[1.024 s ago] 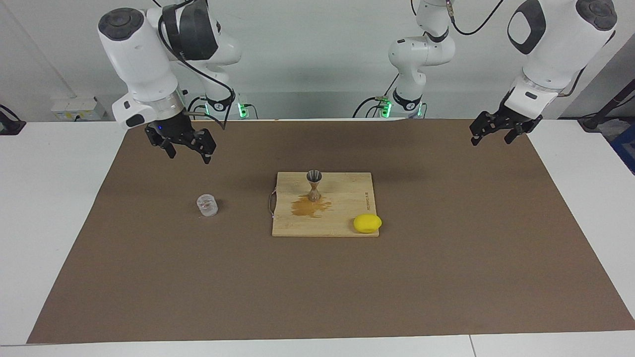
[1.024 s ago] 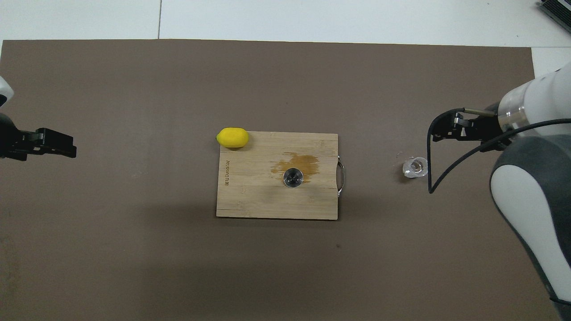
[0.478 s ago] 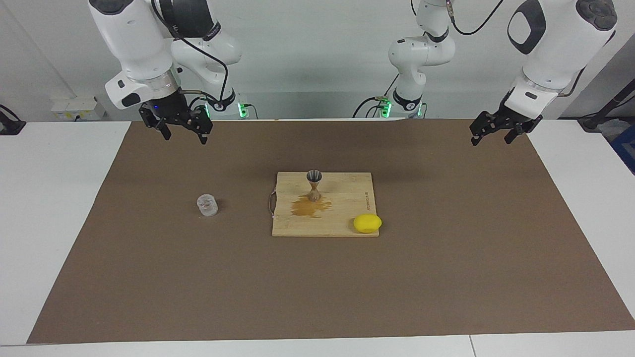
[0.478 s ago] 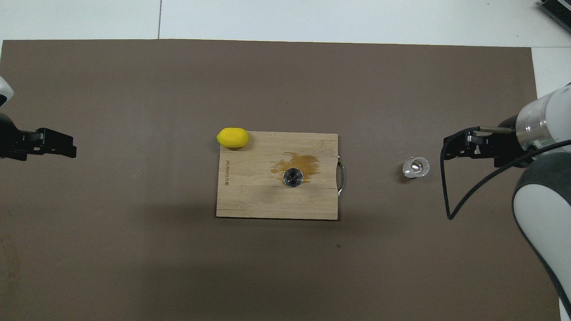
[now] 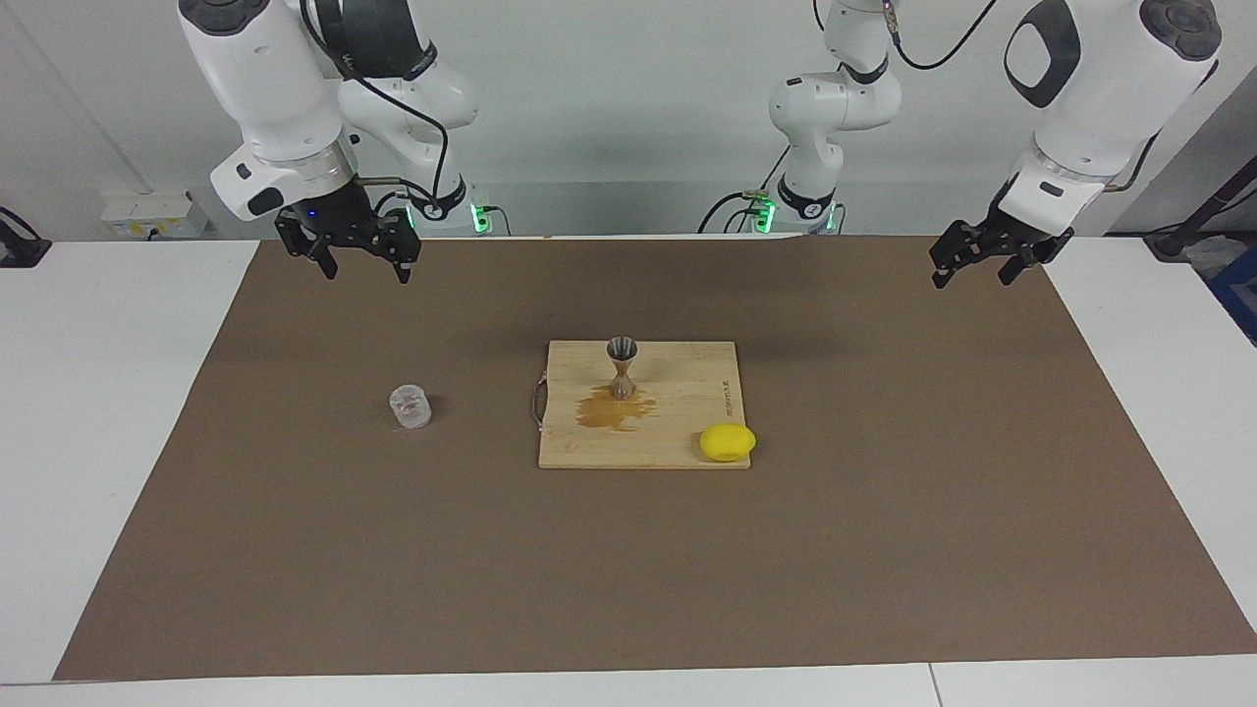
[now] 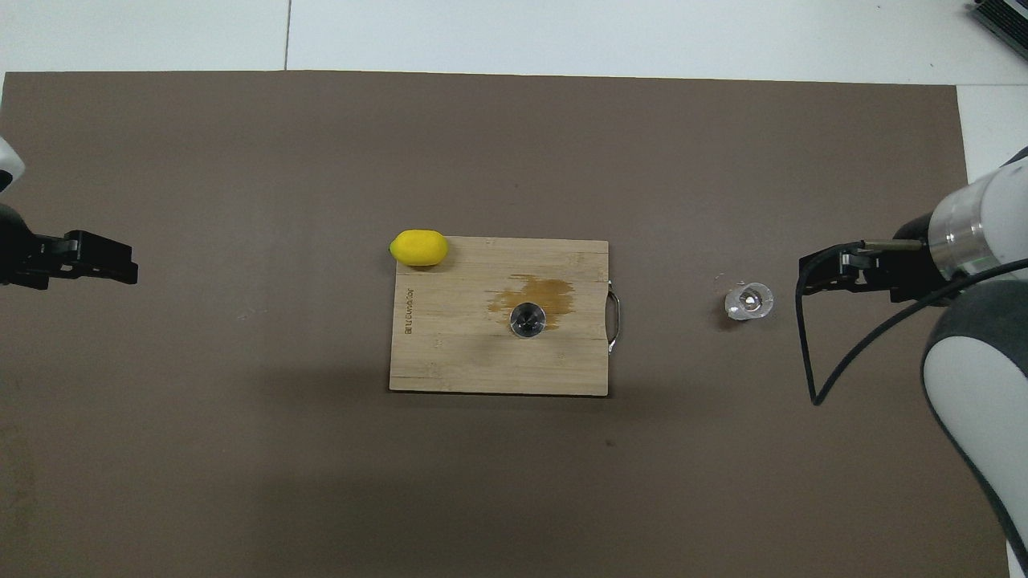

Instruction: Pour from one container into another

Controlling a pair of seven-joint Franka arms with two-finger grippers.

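The small clear glass cup (image 5: 409,407) stands upright on the brown mat toward the right arm's end; it also shows in the overhead view (image 6: 748,302). The silvery hourglass jigger (image 5: 621,366) stands upright on the wooden cutting board (image 5: 687,393), seen from above as a round rim (image 6: 528,319). My right gripper (image 5: 363,272) is open and empty, raised over the mat's right end, well apart from the cup; it also shows in the overhead view (image 6: 805,273). My left gripper (image 5: 972,275) is open and empty, waiting raised over the mat's other end (image 6: 128,270).
A brown liquid stain (image 5: 614,407) lies on the board beside the jigger's foot. A yellow lemon (image 5: 728,442) sits at the board's corner farthest from the robots. The board has a metal handle (image 6: 614,321) on the cup's side. The brown mat (image 5: 884,550) covers most of the table.
My right gripper has risen and drawn back toward the robots, away from the glass cup. The cup, the jigger and the left arm have not moved.
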